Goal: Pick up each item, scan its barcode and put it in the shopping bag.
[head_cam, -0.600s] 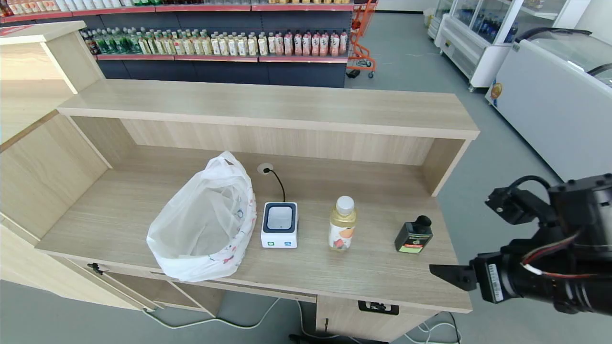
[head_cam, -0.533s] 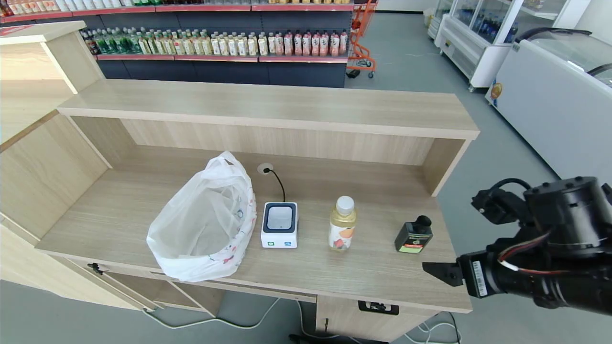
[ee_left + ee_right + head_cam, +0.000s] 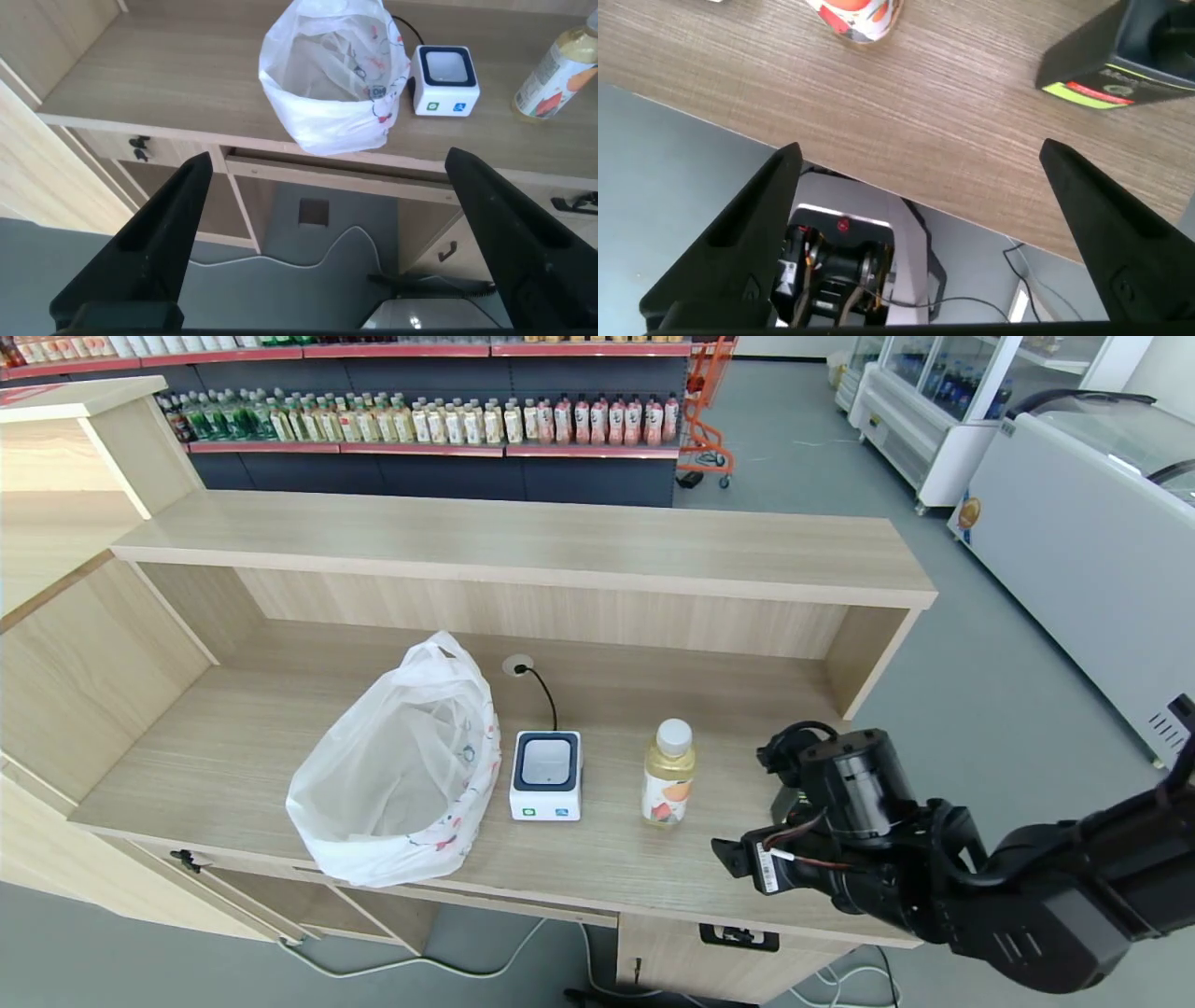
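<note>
Evidently a pick is being lined up. The right gripper (image 3: 922, 154), jaws spread wide and empty, is moving near the worktop's (image 3: 607, 873) front edge; the dark bottle (image 3: 1120, 56) is sitting just beyond, off the gap's middle. Centring should be done before closing, and the label is best left uncovered for the scanner (image 3: 546, 775). The left gripper's (image 3: 329, 161) jaws are also gaping.
</note>
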Tool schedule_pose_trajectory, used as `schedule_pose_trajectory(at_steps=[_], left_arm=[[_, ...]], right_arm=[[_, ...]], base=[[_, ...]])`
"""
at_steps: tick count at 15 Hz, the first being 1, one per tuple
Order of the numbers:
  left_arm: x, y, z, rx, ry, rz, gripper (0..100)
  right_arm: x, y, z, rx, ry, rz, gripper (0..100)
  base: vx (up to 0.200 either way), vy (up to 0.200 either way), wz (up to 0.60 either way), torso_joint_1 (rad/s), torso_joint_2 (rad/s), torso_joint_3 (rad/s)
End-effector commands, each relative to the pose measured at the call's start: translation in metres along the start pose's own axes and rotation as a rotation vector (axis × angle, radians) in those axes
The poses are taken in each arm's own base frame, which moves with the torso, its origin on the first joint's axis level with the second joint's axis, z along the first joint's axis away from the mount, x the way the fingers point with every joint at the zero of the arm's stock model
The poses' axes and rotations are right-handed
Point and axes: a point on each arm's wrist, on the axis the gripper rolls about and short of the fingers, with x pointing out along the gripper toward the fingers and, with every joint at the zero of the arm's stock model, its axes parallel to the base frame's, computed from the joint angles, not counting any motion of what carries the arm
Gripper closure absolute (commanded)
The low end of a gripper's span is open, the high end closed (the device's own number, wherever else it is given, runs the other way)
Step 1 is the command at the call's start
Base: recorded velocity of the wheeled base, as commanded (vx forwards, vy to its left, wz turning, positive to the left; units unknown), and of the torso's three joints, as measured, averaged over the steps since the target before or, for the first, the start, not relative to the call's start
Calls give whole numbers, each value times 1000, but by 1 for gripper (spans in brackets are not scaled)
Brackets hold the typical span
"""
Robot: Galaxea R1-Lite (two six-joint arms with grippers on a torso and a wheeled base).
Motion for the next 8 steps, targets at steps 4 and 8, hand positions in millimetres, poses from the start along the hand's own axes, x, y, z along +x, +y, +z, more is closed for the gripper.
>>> schedule_pose_trajectory(at_steps=[4, 8], left_arm=[[0, 0, 0, -1, 0, 0, 0], [0, 0, 0, 0, 2, 0, 0]], right_arm=[[34, 26, -9, -7, -30, 43, 0], [64, 37, -2, 31, -147, -44, 0]], base=[[0, 0, 0, 0, 0, 0], [0, 0, 0, 0, 0, 0]])
